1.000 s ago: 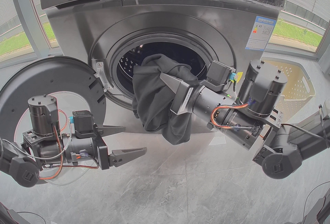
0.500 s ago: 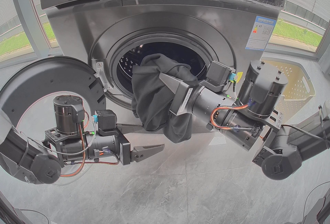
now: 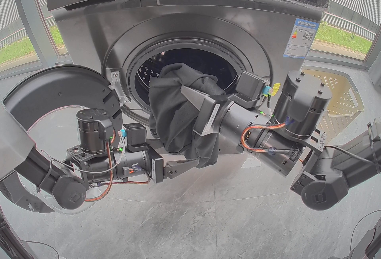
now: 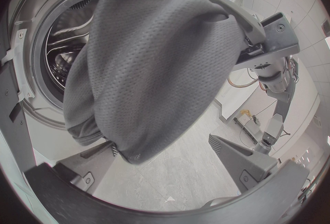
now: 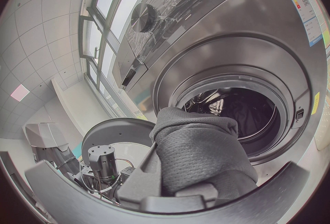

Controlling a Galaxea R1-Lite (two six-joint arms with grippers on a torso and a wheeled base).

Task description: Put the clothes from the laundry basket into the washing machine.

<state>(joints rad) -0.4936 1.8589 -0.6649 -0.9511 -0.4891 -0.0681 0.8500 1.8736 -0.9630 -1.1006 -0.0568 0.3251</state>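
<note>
The right end effector [image 3: 190, 99] is clamped shut on a dark grey mesh garment [image 3: 174, 113], which is bunched over its fingers and hangs in a loose bundle in front of the open drum mouth [image 3: 198, 61] of the washing machine [image 3: 222, 17]. The top of the bundle is level with the upper half of the opening, while the rest droops past the rim toward the grey tiled floor [image 3: 222, 208]. The left end effector [image 3: 178, 152] sits low, just under the bundle, with its fingers spread wide and holding nothing. In the left wrist view the garment's [image 4: 154, 63] lower hem dangles between those fingers, close to one of them; contact cannot be judged. The round door [image 3: 51, 89] stands swung open on the robot's left. The right wrist view shows another dark piece of clothing [image 5: 247, 111] lying inside the drum. A beige perforated laundry basket [image 3: 341, 101] stands on the floor to the right of the machine.
</note>
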